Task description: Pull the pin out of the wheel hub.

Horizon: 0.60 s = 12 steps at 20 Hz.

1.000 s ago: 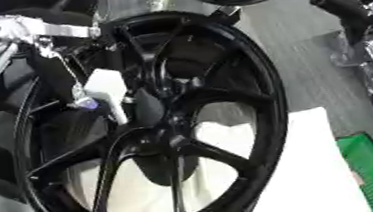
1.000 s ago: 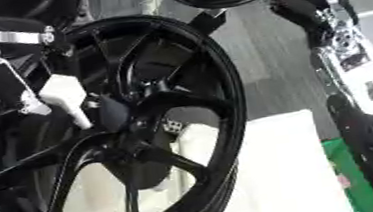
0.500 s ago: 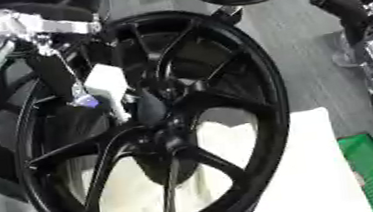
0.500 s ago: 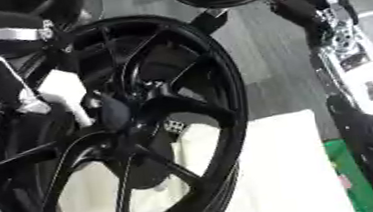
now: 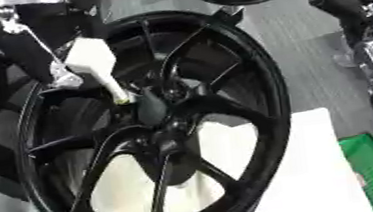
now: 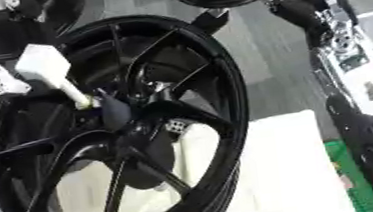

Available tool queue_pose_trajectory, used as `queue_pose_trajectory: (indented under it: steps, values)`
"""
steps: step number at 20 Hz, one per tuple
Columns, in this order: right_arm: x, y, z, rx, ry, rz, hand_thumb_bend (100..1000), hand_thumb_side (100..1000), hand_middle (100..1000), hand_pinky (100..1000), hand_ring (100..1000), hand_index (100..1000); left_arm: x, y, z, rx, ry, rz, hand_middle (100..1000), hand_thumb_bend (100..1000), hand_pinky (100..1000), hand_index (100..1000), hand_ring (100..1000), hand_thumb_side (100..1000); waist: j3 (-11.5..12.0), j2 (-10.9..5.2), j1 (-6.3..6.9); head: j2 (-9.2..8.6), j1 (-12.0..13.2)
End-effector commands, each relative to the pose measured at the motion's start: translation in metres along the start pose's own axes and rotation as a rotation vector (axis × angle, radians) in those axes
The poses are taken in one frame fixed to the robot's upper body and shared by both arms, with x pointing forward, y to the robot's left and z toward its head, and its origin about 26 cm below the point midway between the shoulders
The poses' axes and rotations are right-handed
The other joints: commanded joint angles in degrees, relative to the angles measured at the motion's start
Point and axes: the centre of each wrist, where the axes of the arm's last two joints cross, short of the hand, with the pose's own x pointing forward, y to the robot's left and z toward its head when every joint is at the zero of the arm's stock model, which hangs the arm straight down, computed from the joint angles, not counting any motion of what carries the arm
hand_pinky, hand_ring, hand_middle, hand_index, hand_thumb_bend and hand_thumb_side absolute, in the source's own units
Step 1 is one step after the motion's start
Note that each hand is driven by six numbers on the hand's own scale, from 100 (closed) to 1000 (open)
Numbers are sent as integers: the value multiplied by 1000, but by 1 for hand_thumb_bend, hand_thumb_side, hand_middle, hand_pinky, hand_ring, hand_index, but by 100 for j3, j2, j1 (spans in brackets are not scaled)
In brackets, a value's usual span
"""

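Pin (image 6: 62, 79): white, blocky head, thin straight shaft, tip right at hub (image 6: 140, 128) of black wheel (image 5: 267, 83). Whether tip is seated in hub or clear of it: cannot tell.

Left hand (image 5: 63, 79) at pin head, up-left of hub; black fingers hold the head. Right hand seen at top right; right arm (image 6: 343, 60) well right of wheel.

Risks (judgement):
- off-axis pull could jam or bend thin shaft
- smooth plastic-looking head could slip
- wheel stands tilted on white cloth (image 5: 311, 164); sideways tug could shift it

Wheel: glossy, curved split spokes, rigid.
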Motion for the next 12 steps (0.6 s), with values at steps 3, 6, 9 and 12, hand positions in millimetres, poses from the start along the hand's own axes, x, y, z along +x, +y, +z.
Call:
queue_pose_trajectory:
  steps: [3,6,9,12]
  values:
    - [8,-8,-1,-17,-24,20,359,278,767,802,753,804,6,28,49,197,21,-19,498,343,692,299,651,100,60,-151,-20,-82,-37]
    - [8,-10,-1,-29,-24,21,361,278,767,803,753,804,-8,30,83,298,106,-2,493,355,688,304,646,100,111,-141,-27,-74,-86]
    - [7,-14,-1,-44,-21,27,362,279,767,803,753,804,-25,27,117,391,232,6,491,363,691,306,644,100,177,-130,-41,2,-97]
    - [5,-17,0,-55,-17,34,362,279,767,803,754,804,-46,17,145,467,347,52,485,333,680,304,636,100,232,-121,-64,59,-59]
